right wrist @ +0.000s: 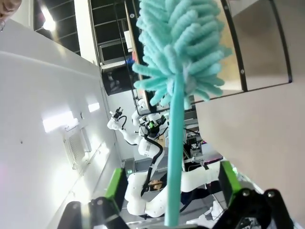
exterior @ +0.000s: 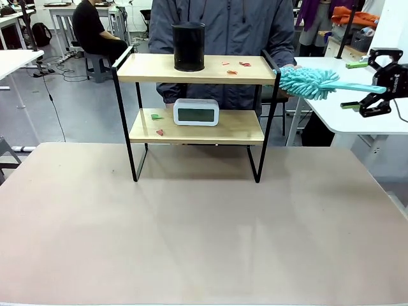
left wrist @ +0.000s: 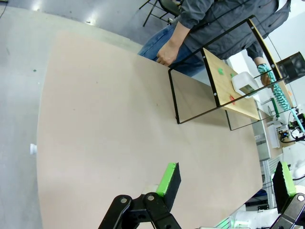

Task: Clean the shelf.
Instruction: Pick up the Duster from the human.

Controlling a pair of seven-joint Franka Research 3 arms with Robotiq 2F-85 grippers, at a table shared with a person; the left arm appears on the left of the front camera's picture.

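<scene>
The small two-tier shelf (exterior: 191, 69) of light wooden boards in a thin black frame stands mid-table at the far side, the right gripper (exterior: 354, 85) spread wide around a fluffy turquoise duster (exterior: 309, 81) handle without pinching it, the left gripper (left wrist: 226, 181) likewise agape over the beige table (exterior: 191, 229).

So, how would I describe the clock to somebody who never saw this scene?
Look at the two-tier shelf on the brown table. On its lower board, near the middle, stands a white rectangular clock with a grey-green display. Its only neighbours there are tiny red and green scraps.
</scene>
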